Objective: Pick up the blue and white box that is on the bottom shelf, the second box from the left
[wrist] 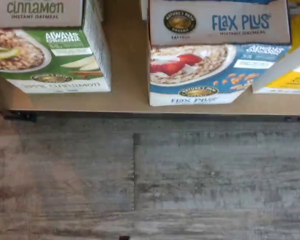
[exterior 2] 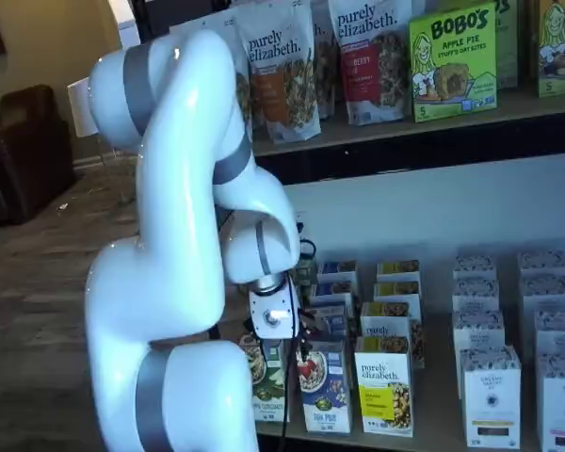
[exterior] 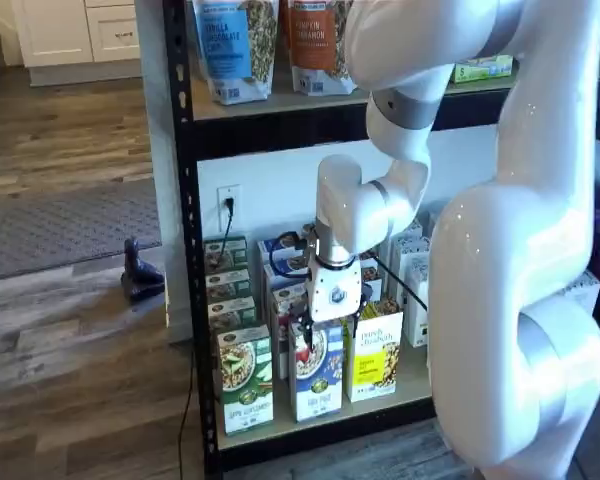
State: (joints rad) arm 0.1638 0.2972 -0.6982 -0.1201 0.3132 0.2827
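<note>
The blue and white box, labelled Flax Plus with a pictured bowl and red berries, stands at the front of the bottom shelf. It shows in both shelf views, on the tan board. My gripper hangs just in front of and above the box's top, also seen in a shelf view. Only dark fingers show against the box, with a plain gap between them. The fingers do not show in the wrist view.
A green-and-white box stands to the left of the blue one and a yellow box to its right. More boxes stand in rows behind. White boxes fill the right. Grey wood floor lies in front.
</note>
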